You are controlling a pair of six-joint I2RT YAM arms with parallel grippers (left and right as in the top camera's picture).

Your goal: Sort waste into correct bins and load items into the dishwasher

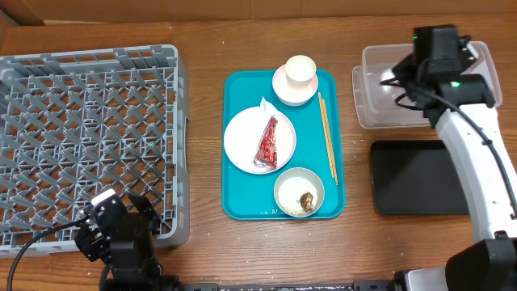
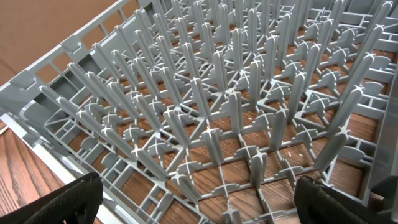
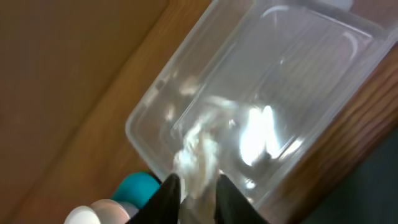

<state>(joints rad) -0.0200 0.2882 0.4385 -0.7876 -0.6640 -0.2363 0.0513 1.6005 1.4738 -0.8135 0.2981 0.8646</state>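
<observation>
My right gripper [image 3: 198, 186] is opening to let the crumpled white napkin [image 3: 199, 152] drop into the clear tub [image 3: 298, 56], which sits at the back right [image 1: 363, 101]. The black tray [image 1: 416, 179] lies just in front of the tub. The red wrapper [image 1: 267, 143] lies on the round plate [image 1: 241, 145]. The white cup [image 1: 300, 71] stands in the pink dish [image 1: 283, 90]. The white bowl [image 1: 299, 191] holds rice and a brown lump [image 1: 307, 200]. The chopsticks [image 1: 326, 133] lie along the tray's right side. My left gripper [image 2: 199, 205] is open and empty over the grey dish rack [image 1: 81, 129].
The teal serving tray [image 1: 242, 198] in the middle carries the plate, dish, bowl and chopsticks. The dish rack's upright pegs [image 2: 224, 93] fill the left wrist view. My right arm [image 1: 477, 153] reaches across above the black tray.
</observation>
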